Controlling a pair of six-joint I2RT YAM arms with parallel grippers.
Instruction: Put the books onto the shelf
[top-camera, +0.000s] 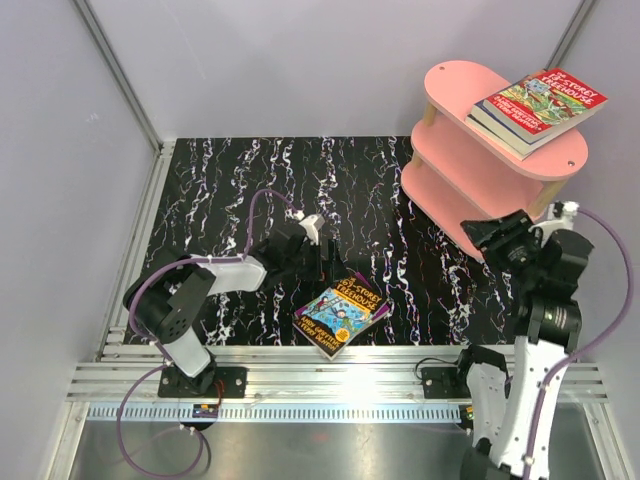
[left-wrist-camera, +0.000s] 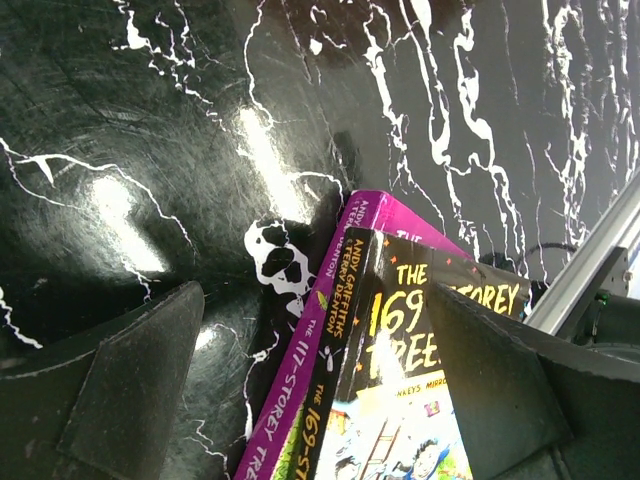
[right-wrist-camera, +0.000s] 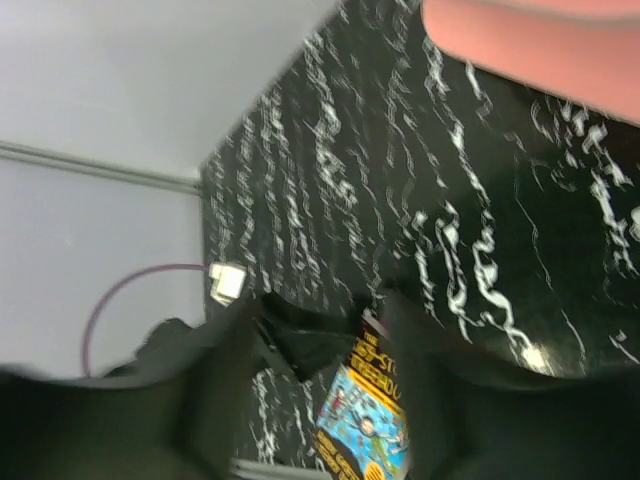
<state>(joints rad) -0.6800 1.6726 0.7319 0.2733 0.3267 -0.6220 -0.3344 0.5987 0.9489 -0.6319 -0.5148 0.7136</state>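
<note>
We see the left gripper spread wide with nothing in it, low over the black marbled table. Just ahead of its fingers lies the black "169-Storey Treehouse" book. It is partly hidden by the finger on the right of the wrist view, and it is stacked flat on the purple "117-Storey" book. Nothing stands between gripper and stack. Past the stack runs the aluminium rail.

The right gripper has its fingers apart and holds nothing; its wrist view is blurred. It hangs just beside the lower boards of the pink shelf. Above and beyond it, on the top board, the red "Storey Treehouse" book lies flat on other books.
</note>
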